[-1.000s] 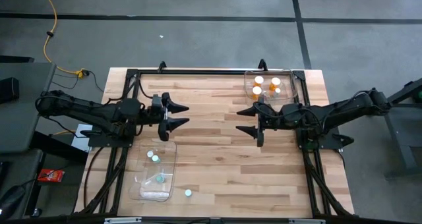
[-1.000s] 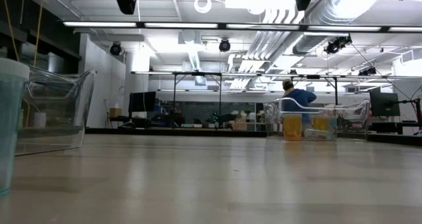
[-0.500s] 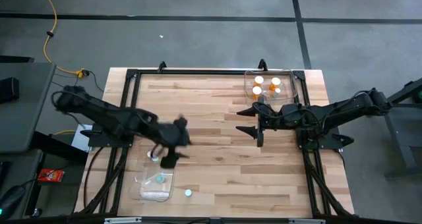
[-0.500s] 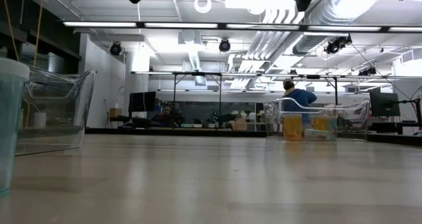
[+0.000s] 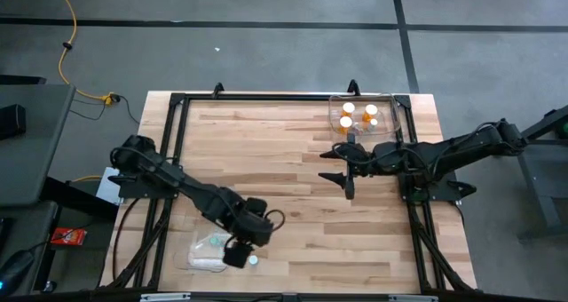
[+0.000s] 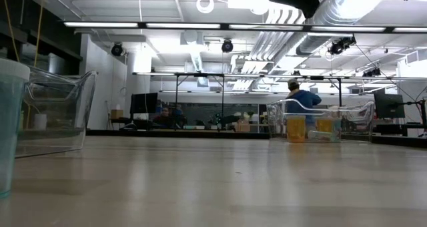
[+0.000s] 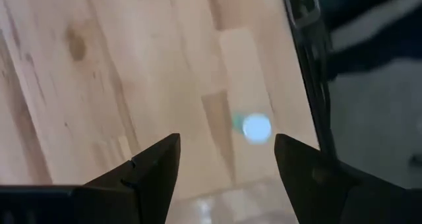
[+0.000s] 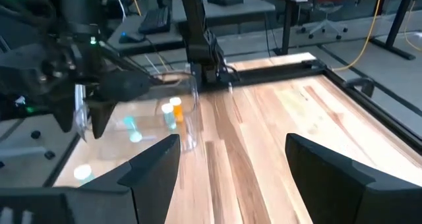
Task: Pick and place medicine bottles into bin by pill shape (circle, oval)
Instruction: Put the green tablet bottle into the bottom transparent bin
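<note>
While the left arm is stretched out low over the tabletop [image 5: 293,173], its left end effector [image 5: 241,249] is seen at about seven o'clock on the light wooden boards, with its two dark fingers [image 7: 155,168] spread apart and nothing held between them. A tiny pale teal bottle with a white cap [image 5: 254,259] is seen standing on the wood just beside that end effector, and it is also seen past the fingers in the left wrist view [image 7: 256,127]. A clear plastic bin [image 5: 209,253] is found right next to the end effector, close to the near edge, with pale teal bottles [image 8: 130,125] seen inside it through the wall.

At about three o'clock, the right end effector [image 5: 342,167] is held above the wood with its fingers wide apart and empty. A second clear plastic bin [image 5: 395,115] is set at about one o'clock, at the far edge. Small orange-amber bottles with white caps [image 5: 347,109] are seen standing in it. In the low view, this bin [image 6: 360,123] is seen far across the boards, and a person in a blue top [image 6: 303,99] is seen in the room behind it.
</note>
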Controlling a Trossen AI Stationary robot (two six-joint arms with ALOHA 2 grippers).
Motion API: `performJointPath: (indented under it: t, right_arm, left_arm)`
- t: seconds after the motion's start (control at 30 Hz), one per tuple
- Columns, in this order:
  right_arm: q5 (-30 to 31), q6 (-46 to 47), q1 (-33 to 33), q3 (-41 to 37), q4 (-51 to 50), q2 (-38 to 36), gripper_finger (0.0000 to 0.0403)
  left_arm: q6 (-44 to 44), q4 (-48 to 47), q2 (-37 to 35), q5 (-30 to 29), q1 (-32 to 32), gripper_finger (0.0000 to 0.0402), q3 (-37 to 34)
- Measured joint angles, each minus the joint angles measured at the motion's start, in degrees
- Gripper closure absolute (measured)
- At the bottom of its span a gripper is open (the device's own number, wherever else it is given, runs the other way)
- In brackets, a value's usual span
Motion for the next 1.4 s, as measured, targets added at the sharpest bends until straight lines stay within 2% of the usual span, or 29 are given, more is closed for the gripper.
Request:
performJointPath:
  t: [0.3, 0.53, 1.13, 1.4]
  right_arm:
    - [0.2, -2.5, 0.0, 0.0, -5.2, 0.0, 0.0135]
    - [1.9, -2.4, 0.0, 0.0, -5.2, 0.0, 0.0135]
    - [2.0, -2.3, 0.0, 0.0, -5.5, 0.0, 0.0135]
    - [2.0, -2.3, 0.0, 0.0, -5.6, 0.0, 0.0135]
  left_arm:
    - [-10.6, 4.5, 5.0, 0.4, -5.5, 0.0164, 0.0]
    - [-14.1, 4.9, 9.1, -7.8, -9.6, 0.0164, -0.1]
    - [-14.6, 6.2, 13.6, -9.2, -10.5, 0.0166, -0.7]
    - [-14.6, 6.2, 13.6, -9.9, -10.5, 0.0212, -0.7]
